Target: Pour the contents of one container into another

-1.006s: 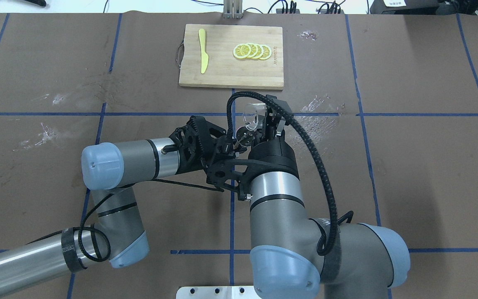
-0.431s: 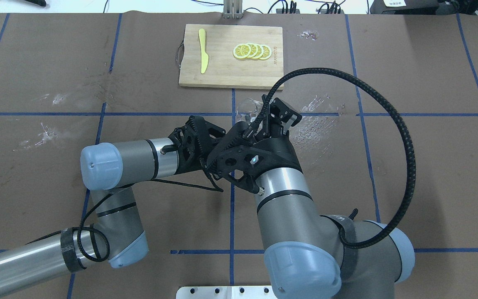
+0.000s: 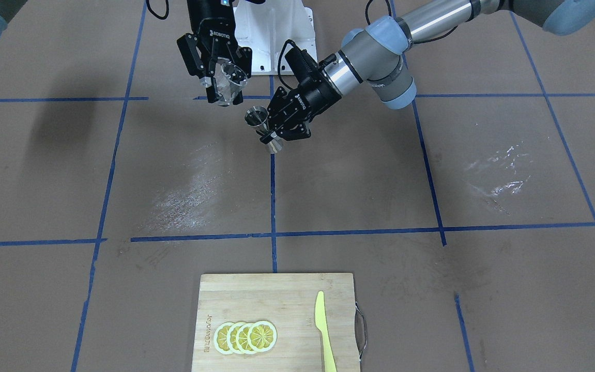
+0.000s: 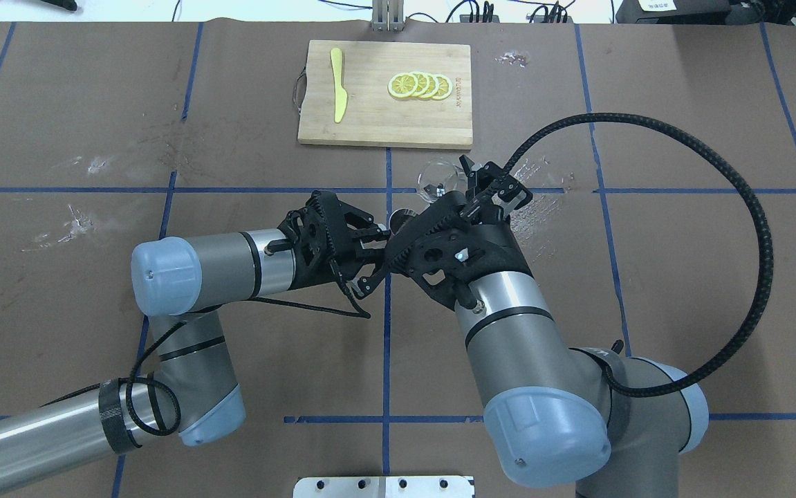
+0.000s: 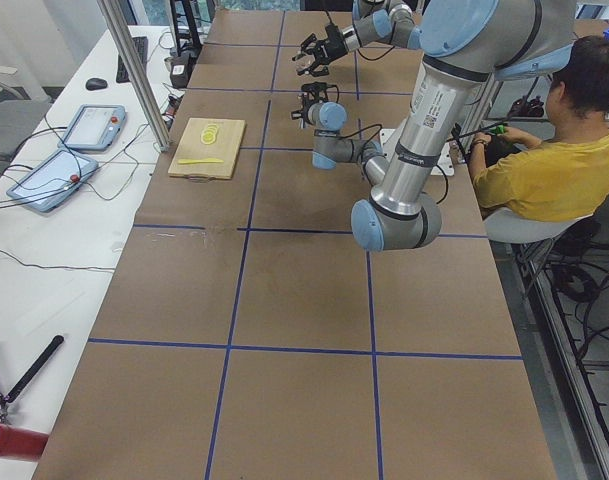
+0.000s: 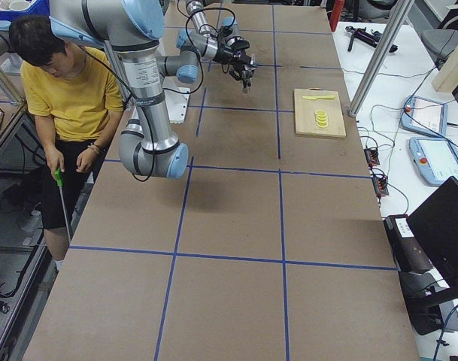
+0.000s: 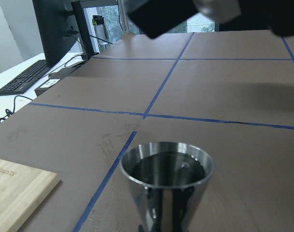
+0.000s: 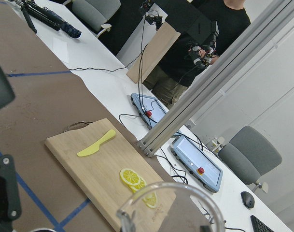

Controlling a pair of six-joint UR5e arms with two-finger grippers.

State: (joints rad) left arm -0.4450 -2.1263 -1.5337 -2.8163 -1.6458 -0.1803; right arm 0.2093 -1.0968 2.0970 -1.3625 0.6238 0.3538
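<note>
My right gripper (image 3: 222, 89) is shut on the small clear glass (image 3: 231, 81), held in the air and tipped slightly, its mouth (image 4: 435, 177) open to the overhead view. Its rim (image 8: 172, 200) fills the bottom of the right wrist view. Just beside it and a little lower, my left gripper (image 3: 268, 133) is shut on the waist of the metal jigger (image 3: 257, 117), which stands upright above the table. The jigger's upper cup (image 7: 166, 181) looks dark and shiny inside. In the overhead view, only the jigger's rim (image 4: 402, 217) shows between the two wrists.
A wooden cutting board (image 4: 374, 124) lies at the far middle of the table with several lemon slices (image 4: 419, 85) and a yellow knife (image 4: 337, 84). Blue tape lines cross the brown mat. A seated person (image 5: 559, 150) is behind the robot.
My right arm swung to the right and its wrist turned back. The glass went from tipped over the jigger to nearly upright, slightly farther away. The left arm barely moved.
</note>
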